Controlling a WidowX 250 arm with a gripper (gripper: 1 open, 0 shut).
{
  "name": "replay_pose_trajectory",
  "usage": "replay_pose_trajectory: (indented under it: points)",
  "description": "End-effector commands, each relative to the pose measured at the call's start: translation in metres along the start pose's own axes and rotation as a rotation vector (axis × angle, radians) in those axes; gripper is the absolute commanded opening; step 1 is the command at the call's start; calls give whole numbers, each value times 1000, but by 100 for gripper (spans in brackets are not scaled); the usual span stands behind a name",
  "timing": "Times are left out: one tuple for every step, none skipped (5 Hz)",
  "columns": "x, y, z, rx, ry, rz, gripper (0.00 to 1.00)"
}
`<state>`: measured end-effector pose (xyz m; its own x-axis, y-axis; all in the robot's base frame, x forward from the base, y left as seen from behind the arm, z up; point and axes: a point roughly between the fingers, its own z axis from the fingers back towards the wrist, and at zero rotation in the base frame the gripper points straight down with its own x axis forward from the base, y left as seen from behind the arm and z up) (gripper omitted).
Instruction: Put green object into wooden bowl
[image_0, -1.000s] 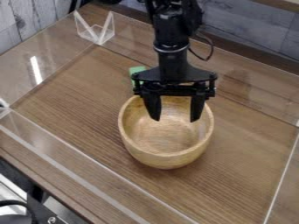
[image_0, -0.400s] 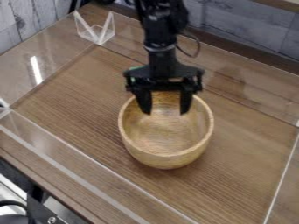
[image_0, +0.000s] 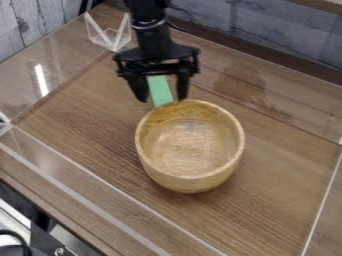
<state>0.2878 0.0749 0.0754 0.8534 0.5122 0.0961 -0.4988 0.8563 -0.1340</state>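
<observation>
The green object (image_0: 163, 91) is a flat bright green bar lying on the wooden table just behind the bowl's far left rim. My gripper (image_0: 159, 86) hangs pointing down right over it, open, with one dark finger (image_0: 135, 87) on its left and the other on its right. I cannot tell whether the fingers touch the bar. The wooden bowl (image_0: 191, 148) is round, light tan and empty, standing in front of and to the right of the gripper.
A clear plastic wall (image_0: 47, 160) rims the table on the left and front sides. A small clear wire-like stand (image_0: 107, 33) sits at the back left. A grey plank wall runs along the back.
The gripper has moved left and back from above the bowl to over the green bar, staying open. The bar, partly hidden before, now shows between the fingers.
</observation>
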Motion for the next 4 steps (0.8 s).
replay_pose_trajectory:
  points:
    - [22,6,7,-18,-89,-4,100]
    - [33,-3,-6,-17,-105,16,100]
    - [39,-15,-17,-13,-109,33,100]
    - [47,-18,-26,-5,-115,50,100]
